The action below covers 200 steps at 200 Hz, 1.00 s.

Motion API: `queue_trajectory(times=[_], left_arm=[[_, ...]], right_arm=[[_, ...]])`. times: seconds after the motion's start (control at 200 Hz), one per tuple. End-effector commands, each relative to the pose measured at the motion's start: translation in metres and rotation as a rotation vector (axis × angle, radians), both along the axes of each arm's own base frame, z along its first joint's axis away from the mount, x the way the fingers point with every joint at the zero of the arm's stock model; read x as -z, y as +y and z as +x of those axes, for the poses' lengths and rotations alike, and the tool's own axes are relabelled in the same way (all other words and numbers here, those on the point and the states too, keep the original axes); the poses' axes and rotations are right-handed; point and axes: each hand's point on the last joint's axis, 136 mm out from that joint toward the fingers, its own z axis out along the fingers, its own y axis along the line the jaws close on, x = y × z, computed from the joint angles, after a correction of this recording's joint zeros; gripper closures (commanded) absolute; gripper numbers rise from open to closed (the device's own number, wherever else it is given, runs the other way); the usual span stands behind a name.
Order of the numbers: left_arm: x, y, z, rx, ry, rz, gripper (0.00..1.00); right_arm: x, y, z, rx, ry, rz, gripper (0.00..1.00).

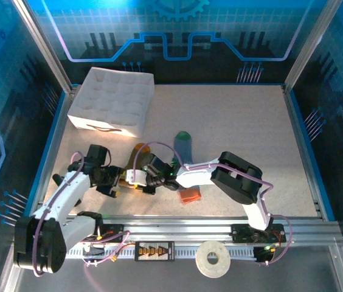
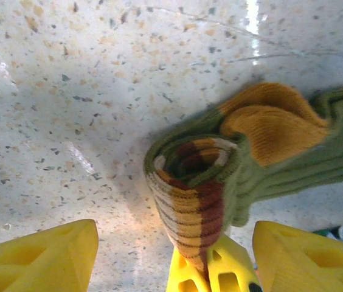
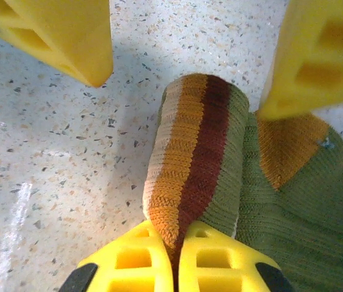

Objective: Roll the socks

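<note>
Speckled table, blue walls around.
Near edge, left of centre: right claw, fingers pressed together, pinching the striped rolled end of the olive sock. The roll lies on the table, with the mustard heel part beside it.
Same spot: left claw, spread, one finger either side of the roll, gripping nothing.
Just right of these: blue-grey sock, flat, orange cuff toward the near edge, green toe farther.
Far left corner: white tray with gridded hollows.

No legible text, labels, brands, numbers or signs on anything visible.
</note>
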Motion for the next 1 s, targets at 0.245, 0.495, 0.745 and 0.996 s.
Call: queue_trajectory(times=[0.245, 0.495, 0.745, 0.996], left_arm=[[-0.006, -0.01, 0.0, 0.001, -0.081, -0.083, 0.39], [0.008, -0.014, 0.006, -0.004, -0.085, -0.103, 0.44], [0.021, -0.014, 0.016, 0.025, -0.075, -0.081, 0.49], [0.045, -0.016, -0.004, 0.053, 0.031, -0.037, 0.54]], right_arm=[[0.066, -0.048, -0.025, 0.136, 0.618, -0.213, 1.0], [0.073, -0.048, -0.014, 0.217, 0.81, -0.222, 1.0], [0.081, -0.052, -0.007, 0.284, 0.926, -0.25, 1.0], [0.092, -0.058, -0.006, 0.306, 0.948, -0.273, 1.0]])
